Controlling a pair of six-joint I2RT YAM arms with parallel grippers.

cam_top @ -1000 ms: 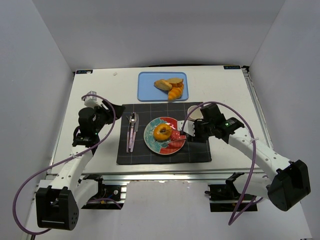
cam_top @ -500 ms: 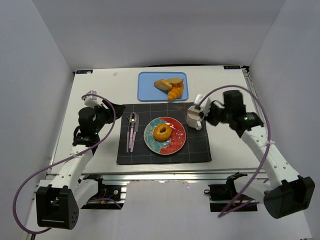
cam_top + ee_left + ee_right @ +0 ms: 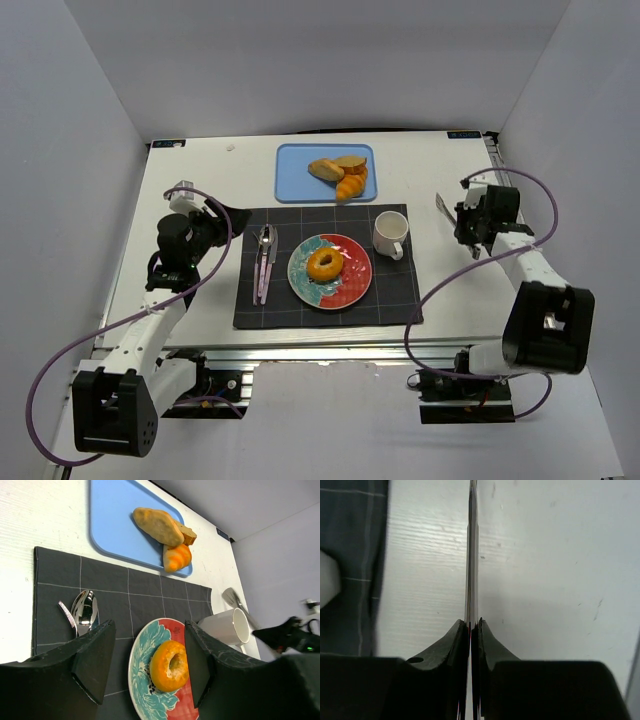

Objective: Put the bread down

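Bread (image 3: 324,264) on teal-and-red plate (image 3: 354,291), centre of the top view, hole facing up; plate sits on dark checked placemat (image 3: 300,308). White mug (image 3: 390,234) just right of plate, also on the placemat. Fork and spoon (image 3: 265,260) at the mat's left side. Blue tray (image 3: 292,176) above the mat holds rolls and a croissant (image 3: 351,187). Left tool (image 3: 228,218) hangs at the mat's upper-left corner, fingers spread wide, gripping nothing. Right tool (image 3: 466,214) at the right side of the table (image 3: 190,180), well apart from the plate, pinched closed on metal tongs (image 3: 471,555) seen edge-on in the wrist view.
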